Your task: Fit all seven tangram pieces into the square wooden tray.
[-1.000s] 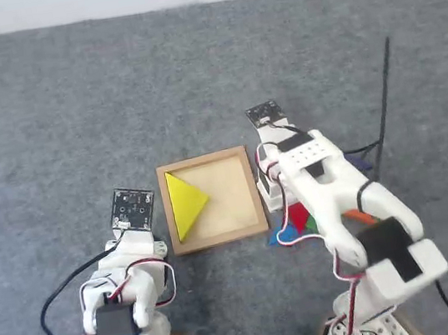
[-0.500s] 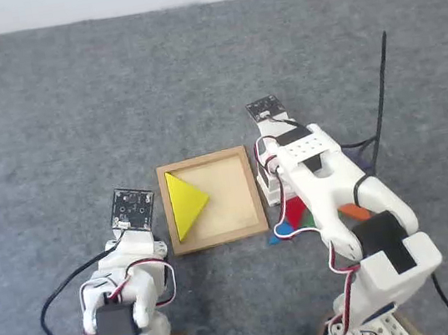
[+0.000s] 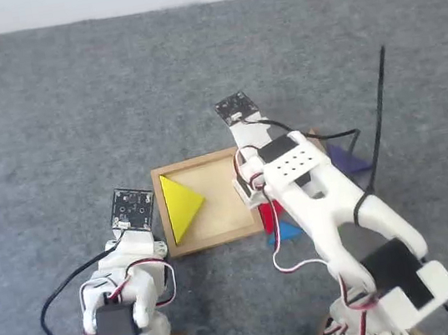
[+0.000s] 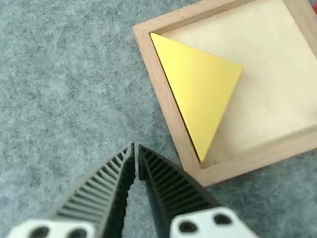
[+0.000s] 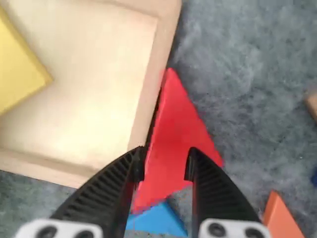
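Observation:
The square wooden tray lies on the grey carpet with a yellow triangle flat against one wall. In the right wrist view my right gripper is shut on a red triangle, which hangs tilted right beside the tray's rim. From the high view a bit of the red triangle shows under the right arm. My left gripper is shut and empty, just outside the tray near the yellow triangle.
Loose pieces lie beside the tray under the right arm: a blue one, a purple one, and an orange one. A black cable runs over the carpet at the right. Open carpet lies beyond the tray.
The right arm has swung left toward the tray with the red triangle in its gripper. The tray has shifted slightly left. The left arm has kept still.

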`<move>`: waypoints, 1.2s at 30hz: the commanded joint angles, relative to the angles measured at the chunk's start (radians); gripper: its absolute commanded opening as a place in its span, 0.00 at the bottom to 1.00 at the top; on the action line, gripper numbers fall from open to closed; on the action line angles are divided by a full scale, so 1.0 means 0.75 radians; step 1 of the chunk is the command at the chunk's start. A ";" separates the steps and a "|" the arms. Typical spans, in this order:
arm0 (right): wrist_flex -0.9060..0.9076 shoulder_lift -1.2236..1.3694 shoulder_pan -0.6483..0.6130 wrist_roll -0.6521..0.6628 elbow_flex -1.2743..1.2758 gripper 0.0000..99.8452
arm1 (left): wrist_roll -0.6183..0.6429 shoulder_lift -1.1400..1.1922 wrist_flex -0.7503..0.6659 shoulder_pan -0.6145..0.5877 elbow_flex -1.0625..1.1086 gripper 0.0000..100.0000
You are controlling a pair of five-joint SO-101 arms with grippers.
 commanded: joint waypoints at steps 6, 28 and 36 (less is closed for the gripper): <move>-0.021 -0.093 -0.095 -0.010 0.025 0.13 | 0.010 -0.025 0.006 -0.004 -0.015 0.01; -0.150 -0.042 0.275 0.053 0.194 0.13 | 0.010 -0.025 0.006 -0.004 -0.015 0.01; -0.093 -0.152 0.269 -0.041 0.123 0.13 | 0.010 -0.025 0.006 -0.004 -0.015 0.01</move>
